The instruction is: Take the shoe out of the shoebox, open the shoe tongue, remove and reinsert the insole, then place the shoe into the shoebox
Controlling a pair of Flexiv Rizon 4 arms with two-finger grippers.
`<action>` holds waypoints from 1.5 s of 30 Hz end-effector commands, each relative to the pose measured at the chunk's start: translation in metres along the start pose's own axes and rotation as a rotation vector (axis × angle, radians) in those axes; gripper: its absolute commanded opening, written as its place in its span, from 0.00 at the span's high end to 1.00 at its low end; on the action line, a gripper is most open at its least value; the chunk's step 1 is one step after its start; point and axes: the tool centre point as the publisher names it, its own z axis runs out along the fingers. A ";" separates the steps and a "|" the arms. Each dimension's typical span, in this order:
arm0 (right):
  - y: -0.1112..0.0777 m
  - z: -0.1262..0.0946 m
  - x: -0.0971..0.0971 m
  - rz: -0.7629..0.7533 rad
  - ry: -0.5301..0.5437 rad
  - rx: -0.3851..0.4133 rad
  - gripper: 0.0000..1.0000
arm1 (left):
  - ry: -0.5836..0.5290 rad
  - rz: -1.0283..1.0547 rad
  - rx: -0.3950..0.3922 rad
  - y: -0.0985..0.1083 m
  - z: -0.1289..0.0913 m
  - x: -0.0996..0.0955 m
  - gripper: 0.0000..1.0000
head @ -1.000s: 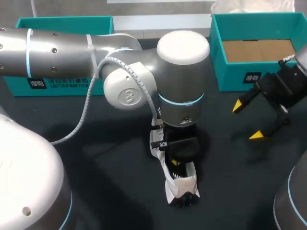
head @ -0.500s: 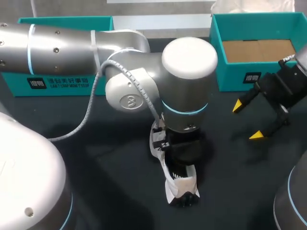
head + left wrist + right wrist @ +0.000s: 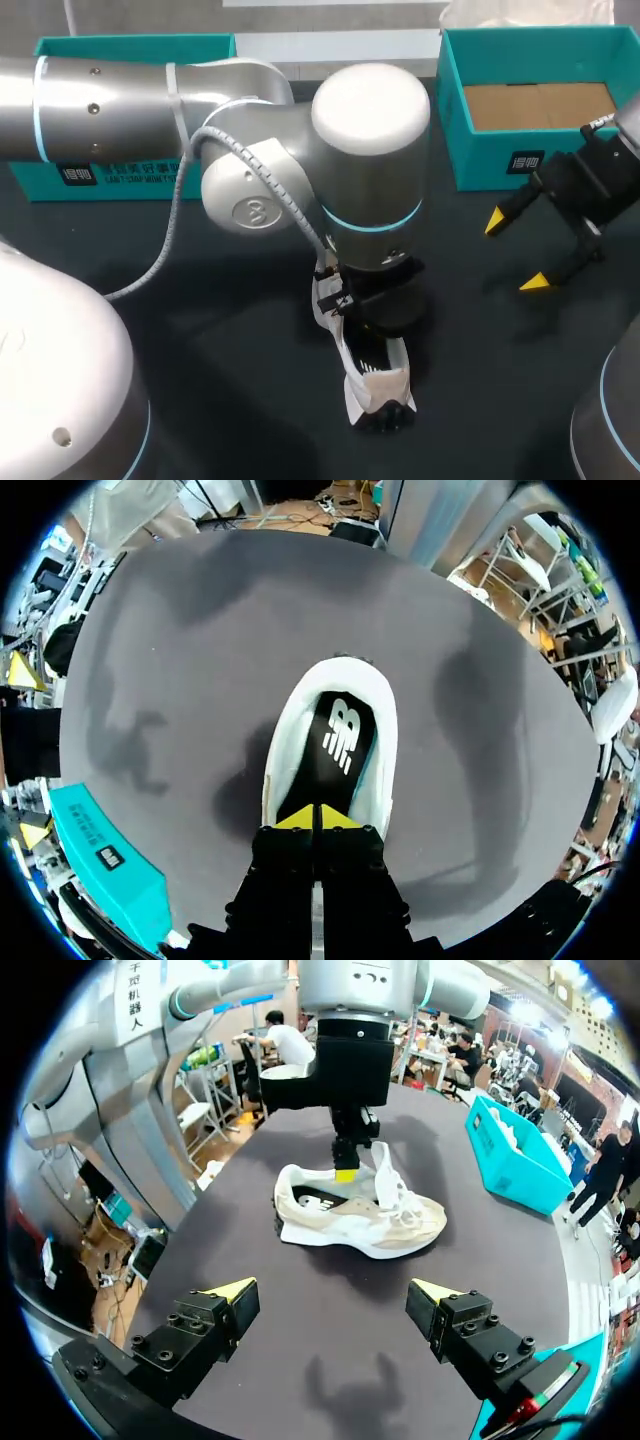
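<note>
The left gripper has its yellow tips pressed together, pointing straight down into the heel opening of the sneaker, by the tongue, well away from the rear edge of the black insole. That stance does not yet suit nipping the edge to lift the insole out. Ahead of the tips the sneaker stands upright on the dark table, heel away. The right gripper hangs spread and empty, well apart from the sneaker, probably waiting clear, with the teal shoebox just beside it. The insole's rear edge is not caught between the left tips. In the head view the left wrist hides the tips but not the heel.
</note>
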 end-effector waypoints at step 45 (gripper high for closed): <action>0.000 0.001 0.000 0.001 0.000 0.003 0.00 | -0.017 0.258 -0.239 0.022 0.028 0.002 0.53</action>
